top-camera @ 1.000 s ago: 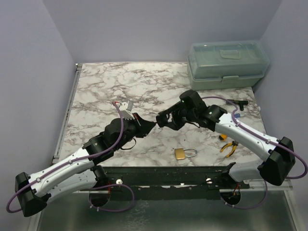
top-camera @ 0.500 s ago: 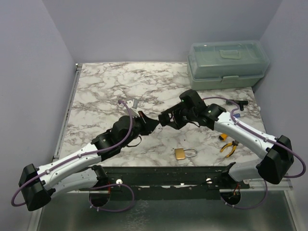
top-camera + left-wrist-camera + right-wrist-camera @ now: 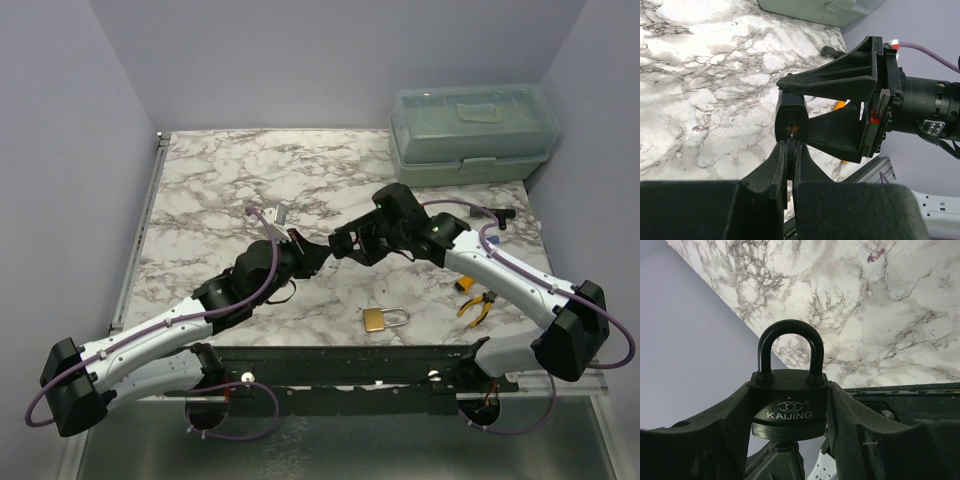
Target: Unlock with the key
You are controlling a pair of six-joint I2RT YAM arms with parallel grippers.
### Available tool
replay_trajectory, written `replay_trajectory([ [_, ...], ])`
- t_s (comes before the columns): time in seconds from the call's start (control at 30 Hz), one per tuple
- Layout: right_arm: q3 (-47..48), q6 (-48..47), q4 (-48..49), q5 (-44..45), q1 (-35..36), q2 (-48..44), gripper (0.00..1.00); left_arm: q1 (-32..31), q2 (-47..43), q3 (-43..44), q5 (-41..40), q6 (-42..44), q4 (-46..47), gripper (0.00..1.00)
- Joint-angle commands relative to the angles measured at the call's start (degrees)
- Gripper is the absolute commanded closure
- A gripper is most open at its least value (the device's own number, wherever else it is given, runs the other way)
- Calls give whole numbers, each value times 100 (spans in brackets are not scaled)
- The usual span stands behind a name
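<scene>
Above the marble counter (image 3: 220, 180), the right tool (image 3: 343, 245) clamps a black padlock (image 3: 789, 405) by its body, shackle (image 3: 790, 325) closed, while the left tool (image 3: 789, 155) pinches the key (image 3: 790, 141), its tip at the keyhole (image 3: 791, 131).

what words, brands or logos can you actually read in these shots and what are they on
"KAIJING": on the face of the black padlock held in the right gripper, under a small round emblem.
Brass padlock on the table: any marking too small to read.
Toolbox: no readable label.
Key in the left gripper: only its thin edge shows, nothing to read.
</scene>
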Motion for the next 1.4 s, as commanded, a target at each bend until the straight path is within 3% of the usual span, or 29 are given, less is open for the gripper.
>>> replay_trajectory([
  [0.0,415,196,509,-485,151,-82,100,-86,112,-49,-128,-167,66,100],
  [1.37,405,226,553,-426,154,-188,100,-87,502,72,-405,-239,324,100],
])
